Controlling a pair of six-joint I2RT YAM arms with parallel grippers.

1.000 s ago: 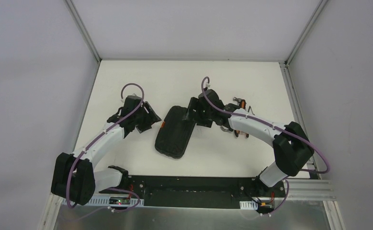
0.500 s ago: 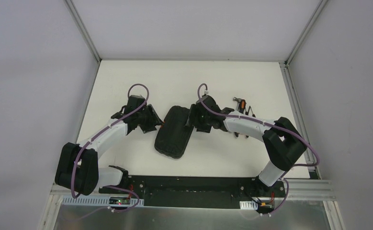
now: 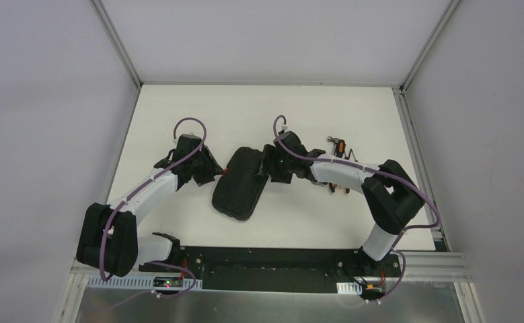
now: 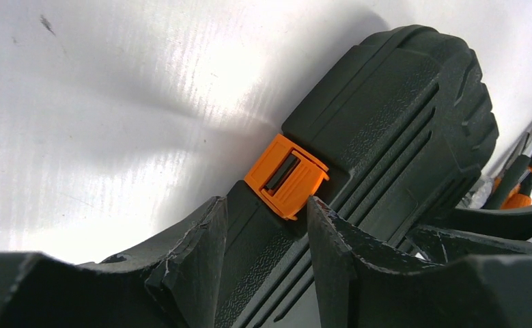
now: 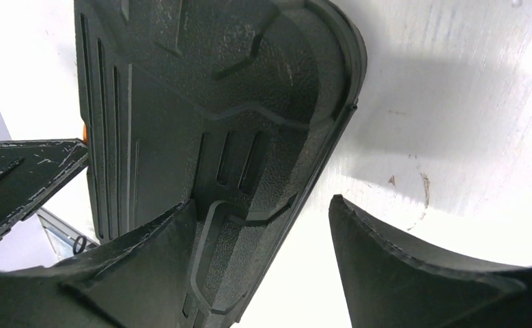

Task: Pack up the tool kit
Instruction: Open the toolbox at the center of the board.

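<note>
Tools [image 3: 340, 145] mostly hidden behind right arm [image 3: 343, 172].

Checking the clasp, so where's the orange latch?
In the left wrist view, the orange latch sits on the black case's left edge, directly before the left end effector.

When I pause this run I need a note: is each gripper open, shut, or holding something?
Left gripper: open, fingers straddling the case edge by the orange latch.
Right gripper: open, astride the case's other edge, nothing held.

White tabletop [image 3: 245, 111]; plain grey walls [image 3: 37, 101] on three sides; aluminium corner posts [image 3: 116, 42]; even light.
</note>
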